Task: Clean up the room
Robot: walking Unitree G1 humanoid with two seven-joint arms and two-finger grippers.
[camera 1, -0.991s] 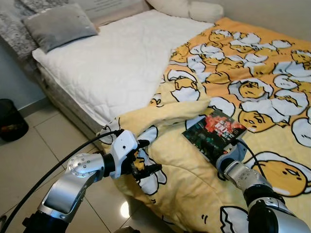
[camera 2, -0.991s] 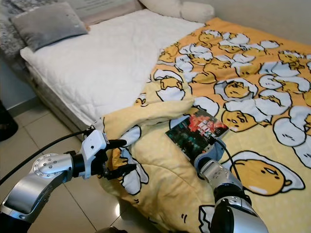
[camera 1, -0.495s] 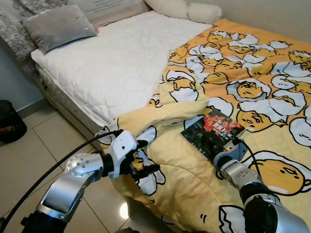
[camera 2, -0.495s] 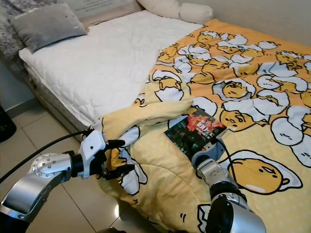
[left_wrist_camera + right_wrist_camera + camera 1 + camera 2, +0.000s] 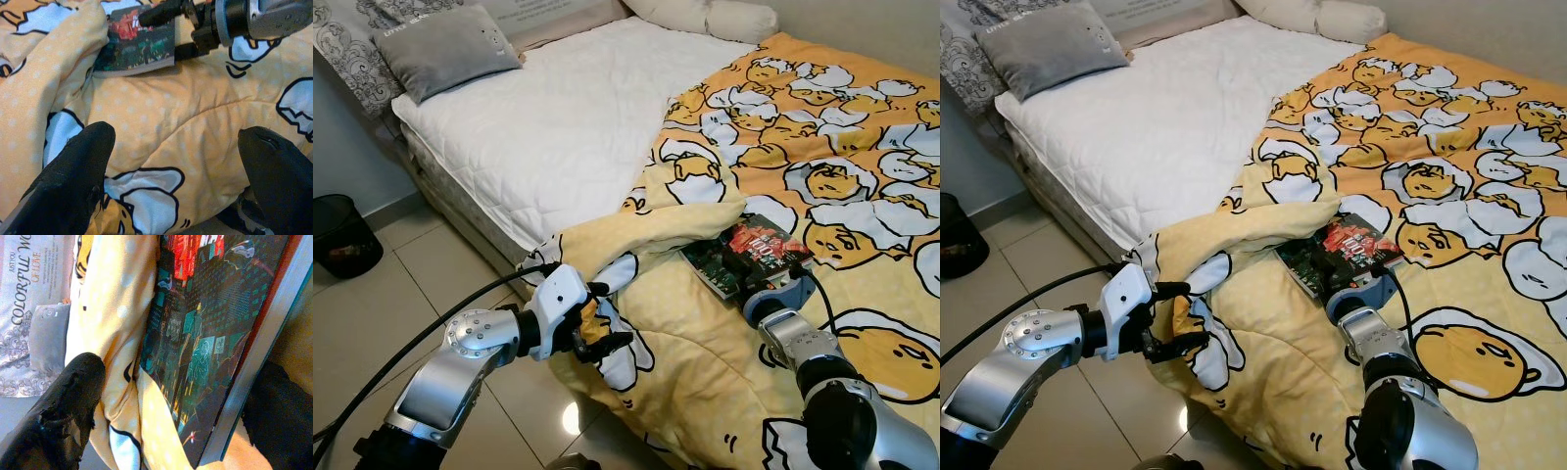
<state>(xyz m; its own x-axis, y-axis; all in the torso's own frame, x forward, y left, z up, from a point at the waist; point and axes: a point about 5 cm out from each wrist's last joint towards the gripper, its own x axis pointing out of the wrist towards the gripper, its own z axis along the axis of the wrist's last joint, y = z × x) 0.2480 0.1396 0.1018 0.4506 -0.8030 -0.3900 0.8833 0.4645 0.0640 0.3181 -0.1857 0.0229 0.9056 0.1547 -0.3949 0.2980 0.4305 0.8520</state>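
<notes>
Tilted up at the near edge, dark glossy book (image 5: 752,253) (white lettering on red)

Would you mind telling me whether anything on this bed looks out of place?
The yellow duvet is bunched toward one side, leaving the white mattress bare, its corner drooping off the edge by the left gripper. A book lies on it.

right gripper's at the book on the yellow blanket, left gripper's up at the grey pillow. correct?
Not quite. The right gripper is at the book on the yellow blanket, but the left gripper is at the blanket's bunched lower edge beside the bed, far from the grey pillow. The left eye view shows this.
</notes>
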